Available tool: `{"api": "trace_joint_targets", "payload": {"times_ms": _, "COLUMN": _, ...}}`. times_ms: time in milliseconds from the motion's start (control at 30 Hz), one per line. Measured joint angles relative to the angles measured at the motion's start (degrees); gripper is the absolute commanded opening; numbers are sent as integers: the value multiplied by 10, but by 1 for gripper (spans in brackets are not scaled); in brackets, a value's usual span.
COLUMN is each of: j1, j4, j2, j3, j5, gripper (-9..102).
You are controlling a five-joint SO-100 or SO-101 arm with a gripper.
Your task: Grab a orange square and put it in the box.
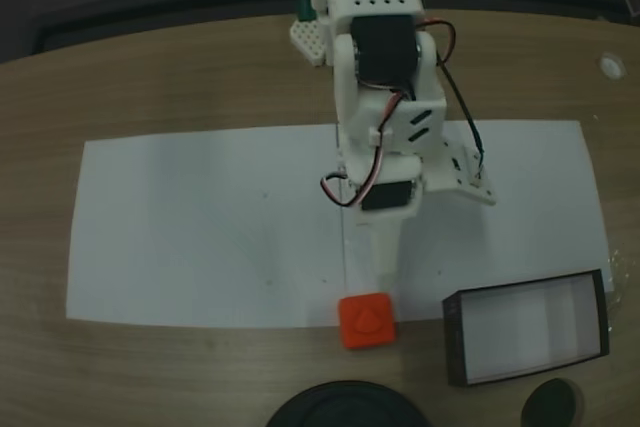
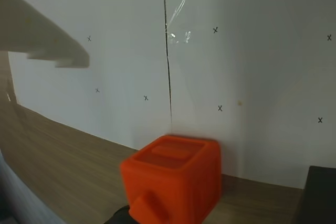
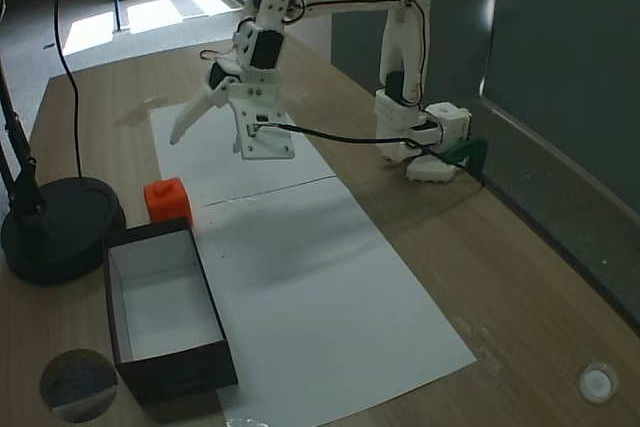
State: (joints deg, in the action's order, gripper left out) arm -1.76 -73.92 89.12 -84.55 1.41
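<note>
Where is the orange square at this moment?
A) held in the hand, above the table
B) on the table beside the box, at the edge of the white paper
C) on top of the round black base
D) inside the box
B: in both fixed views the orange square sits on the table by the white paper, outside the box.

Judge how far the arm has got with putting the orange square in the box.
Nothing is finished: the box is empty. In hand: the open gripper hovers above the paper, short of the orange square, which sits on the table at the paper's edge, beside the box. Left: lowering, grasping, carrying it over and releasing.
</note>
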Motion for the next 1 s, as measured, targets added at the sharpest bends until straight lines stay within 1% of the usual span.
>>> {"api": "trace_joint_targets", "payload": {"times_ms": 100, "j1": 0, "j4": -47, "j2": -118, "j3": 134, "j5": 0, "gripper": 37}}
{"api": "trace_joint_targets", "payload": {"times_ms": 233, "j1": 0, "j4": -98, "j2": -223, "j3": 299, "j5": 0, "gripper": 37}}
{"api": "trace_joint_targets", "payload": {"times_ms": 367, "j1": 0, "j4": -126, "j2": -312, "j3": 425, "j5": 0, "gripper": 37}}
{"api": "trace_joint_targets", "payload": {"times_ms": 500, "j1": 0, "j4": -132, "j2": -390, "j3": 497, "j5": 0, "gripper": 37}}
{"api": "trace_joint_targets", "payload": {"times_ms": 733, "j1": 0, "j4": -132, "j2": -455, "j3": 541, "j5": 0, "gripper": 36}}
{"api": "trace_joint_targets", "payload": {"times_ms": 767, "j1": 0, "j4": -132, "j2": -460, "j3": 541, "j5": 0, "gripper": 31}}
{"api": "trace_joint_targets", "payload": {"times_ms": 867, "j1": 0, "j4": -131, "j2": -472, "j3": 542, "j5": 0, "gripper": 9}}
{"api": "trace_joint_targets", "payload": {"times_ms": 900, "j1": 1, "j4": -129, "j2": -476, "j3": 542, "j5": 0, "gripper": 4}}
{"api": "trace_joint_targets", "payload": {"times_ms": 933, "j1": 2, "j4": -119, "j2": -480, "j3": 546, "j5": 0, "gripper": 2}}
{"api": "trace_joint_targets", "payload": {"times_ms": 1000, "j1": 2, "j4": -125, "j2": -483, "j3": 555, "j5": 8, "gripper": 1}}
